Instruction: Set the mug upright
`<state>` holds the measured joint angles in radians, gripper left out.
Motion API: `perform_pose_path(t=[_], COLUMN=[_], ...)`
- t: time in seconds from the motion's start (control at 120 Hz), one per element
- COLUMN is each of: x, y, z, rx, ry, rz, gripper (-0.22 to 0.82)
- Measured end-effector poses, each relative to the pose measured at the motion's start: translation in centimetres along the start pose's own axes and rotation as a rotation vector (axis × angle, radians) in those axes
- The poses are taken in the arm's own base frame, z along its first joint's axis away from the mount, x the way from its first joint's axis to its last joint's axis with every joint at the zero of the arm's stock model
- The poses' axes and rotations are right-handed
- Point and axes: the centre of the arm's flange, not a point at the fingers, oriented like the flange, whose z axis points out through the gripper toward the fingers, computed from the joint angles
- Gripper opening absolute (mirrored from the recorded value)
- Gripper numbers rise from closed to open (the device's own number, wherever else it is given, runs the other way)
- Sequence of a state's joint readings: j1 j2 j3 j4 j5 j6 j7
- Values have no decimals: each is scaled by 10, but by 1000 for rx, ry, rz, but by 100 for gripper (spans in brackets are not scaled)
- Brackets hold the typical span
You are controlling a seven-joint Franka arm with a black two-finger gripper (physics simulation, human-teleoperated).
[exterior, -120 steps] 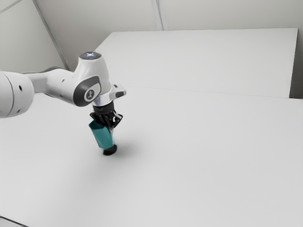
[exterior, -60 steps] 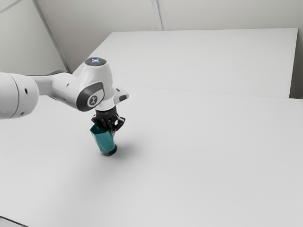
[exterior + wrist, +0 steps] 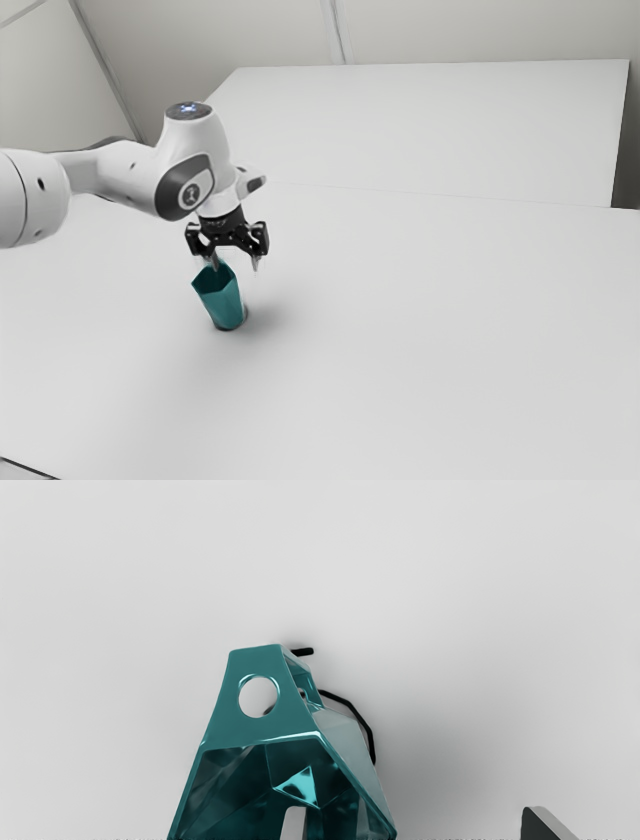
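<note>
The gripper is open just above the teal mug, its fingers wide apart. One finger is over the mug's mouth, the other outside the wall, toward the exterior view's right. With its mouth up, the mug leans slightly toward the exterior view's left; whether its base rests flat I cannot tell. From the wrist view, the open gripper has one fingertip in front of the hollow inside of the mug, and nothing is held between the two fingers. A handle with a round hole and part of a black rim show beyond the mouth.
A broad white table surrounds the mug, and a pale raised edge or second surface lies behind it. In the exterior view's lower left corner is a dark-edged object.
The fingers have spread apart and the hand has risen off the mug, after first dipping a little. The mug has settled slightly lower, and its dark base is less visible.
</note>
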<state>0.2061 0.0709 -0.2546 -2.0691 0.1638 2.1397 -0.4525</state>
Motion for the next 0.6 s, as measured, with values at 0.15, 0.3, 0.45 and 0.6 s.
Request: perform_pose_path(t=[0.15,0.3,0.45,0.6], x=[11,16,22,24], y=[-3,-7,-13,-23], z=[-55,-99,-147,-190], rx=[-21,-40,-54,-58], ry=[16,5,9,18], rz=[-16,10,52,92], gripper=[53,57,59,60])
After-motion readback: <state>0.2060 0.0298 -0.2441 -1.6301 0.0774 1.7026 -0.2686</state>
